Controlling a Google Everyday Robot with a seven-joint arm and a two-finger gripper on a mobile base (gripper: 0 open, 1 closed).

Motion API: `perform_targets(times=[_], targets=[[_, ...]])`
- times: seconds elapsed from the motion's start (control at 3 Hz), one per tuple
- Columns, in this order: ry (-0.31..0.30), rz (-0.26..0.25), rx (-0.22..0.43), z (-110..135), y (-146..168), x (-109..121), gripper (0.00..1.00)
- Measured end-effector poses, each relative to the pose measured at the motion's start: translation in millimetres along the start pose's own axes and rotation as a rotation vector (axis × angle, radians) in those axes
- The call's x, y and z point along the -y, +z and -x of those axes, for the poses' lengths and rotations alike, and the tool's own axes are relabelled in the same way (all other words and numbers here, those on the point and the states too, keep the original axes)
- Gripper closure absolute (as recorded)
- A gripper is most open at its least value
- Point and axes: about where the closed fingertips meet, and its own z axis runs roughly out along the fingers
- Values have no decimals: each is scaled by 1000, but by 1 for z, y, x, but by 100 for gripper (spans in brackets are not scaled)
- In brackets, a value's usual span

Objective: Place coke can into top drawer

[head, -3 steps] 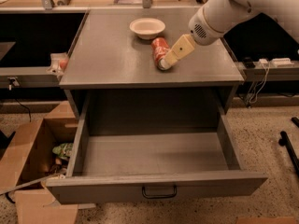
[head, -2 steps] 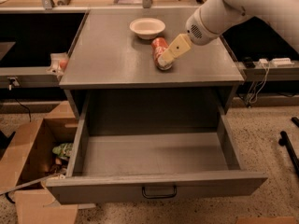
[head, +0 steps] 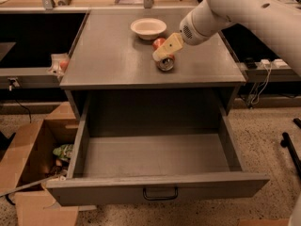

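Observation:
The coke can [head: 159, 43] lies on its side on the grey cabinet top [head: 113, 55], just in front of the white bowl, its silver end [head: 165, 64] facing the front. My gripper [head: 167, 47] reaches in from the upper right on a white arm and sits right over the can, covering its middle. The top drawer [head: 155, 155] is pulled wide open below the cabinet top. Nothing lies inside it. Its flat front panel with a small dark handle [head: 160, 193] is nearest the camera.
A white bowl [head: 148, 28] stands at the back of the cabinet top. A brown cardboard box [head: 28, 173] holding some items stands on the floor left of the drawer. Cables and a power strip [head: 263, 65] are at the right. A dark leg [head: 291, 149] is at the far right.
My gripper has moved left, from beside the can's right side to over the can. The can, bowl and drawer have not moved.

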Motion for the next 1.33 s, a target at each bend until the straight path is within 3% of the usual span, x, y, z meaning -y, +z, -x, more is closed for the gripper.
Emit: perform_targets(times=[0.33, 1.33], targets=[[69, -19, -14, 13, 23, 6, 0], [162, 8, -79, 21, 69, 9, 0]])
